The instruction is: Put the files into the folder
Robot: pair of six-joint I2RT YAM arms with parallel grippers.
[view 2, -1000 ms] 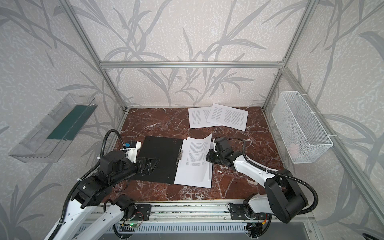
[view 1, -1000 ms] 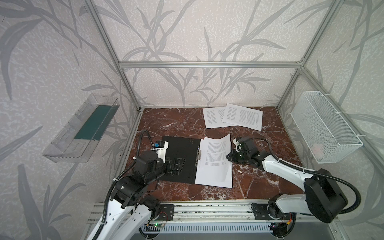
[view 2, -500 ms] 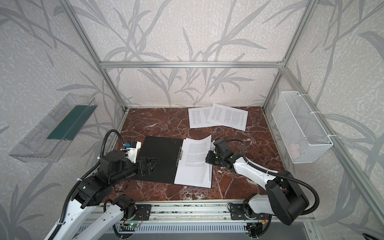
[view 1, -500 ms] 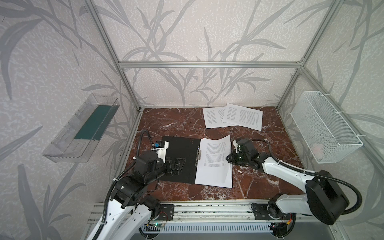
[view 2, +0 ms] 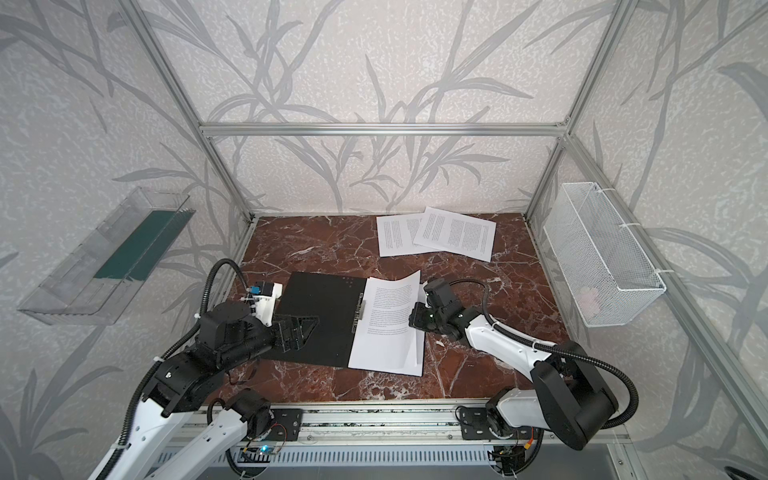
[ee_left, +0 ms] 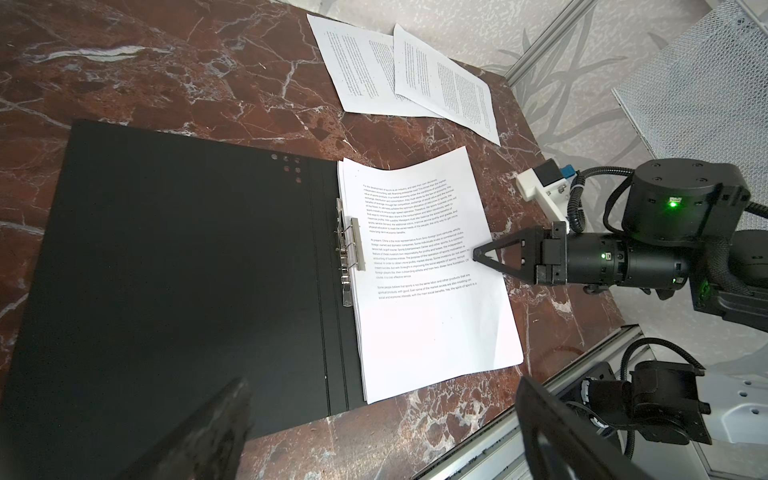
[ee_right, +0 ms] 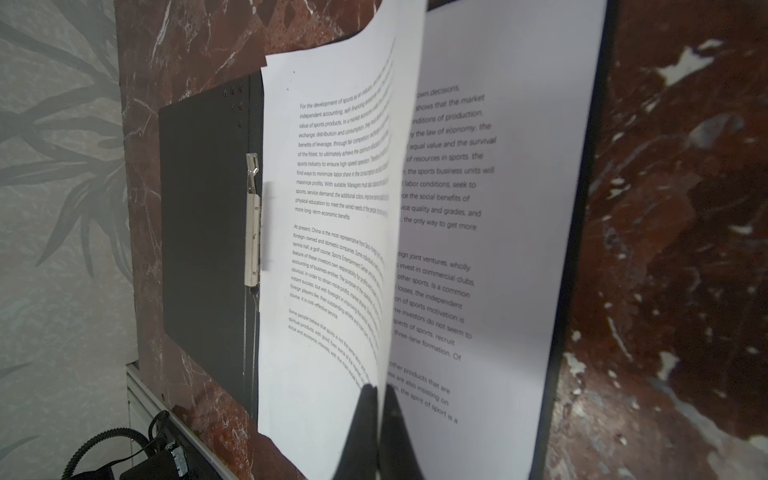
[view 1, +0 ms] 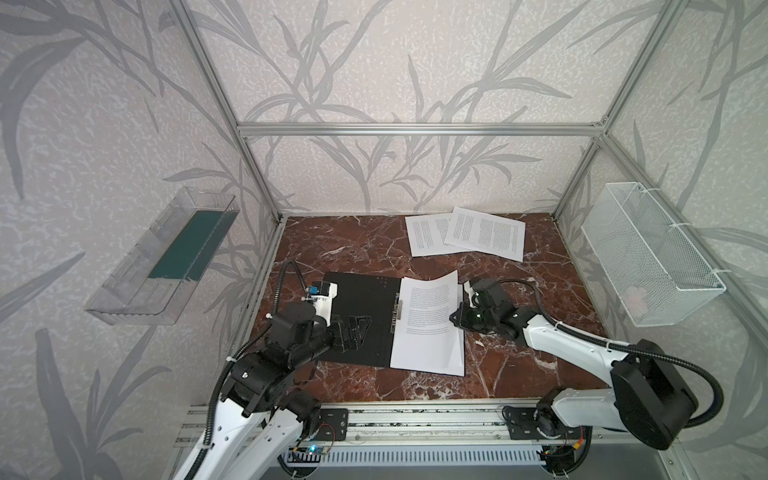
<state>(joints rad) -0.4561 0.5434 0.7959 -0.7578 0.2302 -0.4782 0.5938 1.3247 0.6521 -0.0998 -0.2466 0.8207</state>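
Tabletop (view 1: 365, 245): red-brown marble with white veins, boxed in by leaf-patterned walls on an aluminium frame.
Right fingers (ee_right: 361, 432): pressed together on the right-hand edge of the top sheet (ee_right: 324, 249), pinching it about halfway along (both tips meet on the paper in the right wrist view).
Top sheet: one, printed. Its held side is raised and bowed, and its other long edge is down beside the metal clip (ee_left: 351, 253).
Sheet beneath (ee_right: 498, 249): at least one, printed, lying flat on the right flap of the folder (view 1: 365, 295). How many more lie under it I cannot tell.
Left fingers (ee_left: 208, 436): two, spread wide, holding nothing, over the near part of the left flap. They do not touch it.
Folder: one, open flat with its black inside up, mid-tabletop between the two arms.
Loose sheets (view 1: 486, 232): two, printed, at the far right of the tabletop, well apart from the folder, the right one overlapping the left.
Walls: one white wire basket (view 1: 648, 257) on the right, one clear tray (view 1: 166, 257) on the left.
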